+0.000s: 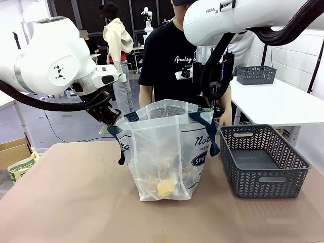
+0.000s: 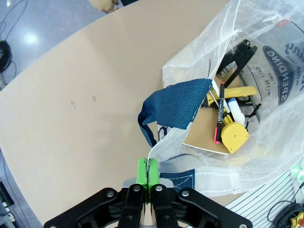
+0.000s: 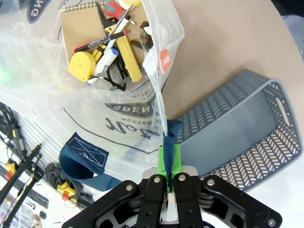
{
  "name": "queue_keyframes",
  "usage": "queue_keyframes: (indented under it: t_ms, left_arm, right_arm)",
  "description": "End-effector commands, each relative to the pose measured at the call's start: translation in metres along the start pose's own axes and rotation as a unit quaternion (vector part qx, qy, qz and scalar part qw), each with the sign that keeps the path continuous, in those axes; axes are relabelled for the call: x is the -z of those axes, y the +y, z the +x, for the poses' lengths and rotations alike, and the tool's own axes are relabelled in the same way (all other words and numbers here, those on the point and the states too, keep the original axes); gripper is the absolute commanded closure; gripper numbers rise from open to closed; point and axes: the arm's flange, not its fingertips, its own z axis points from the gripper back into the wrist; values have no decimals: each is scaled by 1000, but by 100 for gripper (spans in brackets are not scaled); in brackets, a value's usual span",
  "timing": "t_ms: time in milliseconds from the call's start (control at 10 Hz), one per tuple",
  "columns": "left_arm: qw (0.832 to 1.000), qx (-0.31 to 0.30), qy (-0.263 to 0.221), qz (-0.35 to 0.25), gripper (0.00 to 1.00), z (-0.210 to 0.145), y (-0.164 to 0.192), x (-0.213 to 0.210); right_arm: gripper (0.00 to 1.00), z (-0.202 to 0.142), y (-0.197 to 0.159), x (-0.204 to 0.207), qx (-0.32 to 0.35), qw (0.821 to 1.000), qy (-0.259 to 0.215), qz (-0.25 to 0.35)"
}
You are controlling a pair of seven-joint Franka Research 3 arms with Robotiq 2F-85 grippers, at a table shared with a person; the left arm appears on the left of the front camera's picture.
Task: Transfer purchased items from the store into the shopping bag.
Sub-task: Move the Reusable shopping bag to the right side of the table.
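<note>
Front view: purchased items (image 1: 165,185) blurred behind shopping bag (image 1: 162,136) plastic, kinds not readable. Lettering of logo (image 1: 199,160) cut off at the bag's side fold; small print illegible.

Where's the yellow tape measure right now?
Inside the shopping bag, at its bottom: the yellow tape measure lies at the edge of the tan notebook, next to a pink-tipped marker. The bag stands mid-table, left of the grey basket in the front view.

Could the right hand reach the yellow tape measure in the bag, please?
Probably not: the right hand is shut on the shopping bag; reaching the tape measure means letting go.
</note>
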Motion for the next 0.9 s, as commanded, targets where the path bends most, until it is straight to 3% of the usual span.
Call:
queue_keyframes:
  t_ms: [0, 800]
  left_arm:
    - [1000, 0, 0, 0, 100, -1, 0, 0]
    - [1000, 0, 0, 0, 100, -1, 0, 0]
  right_arm:
    - [100, 0, 0, 1, 0, 1000, 0, 0]
    - [100, 0, 0, 1, 0, 1000, 0, 0]
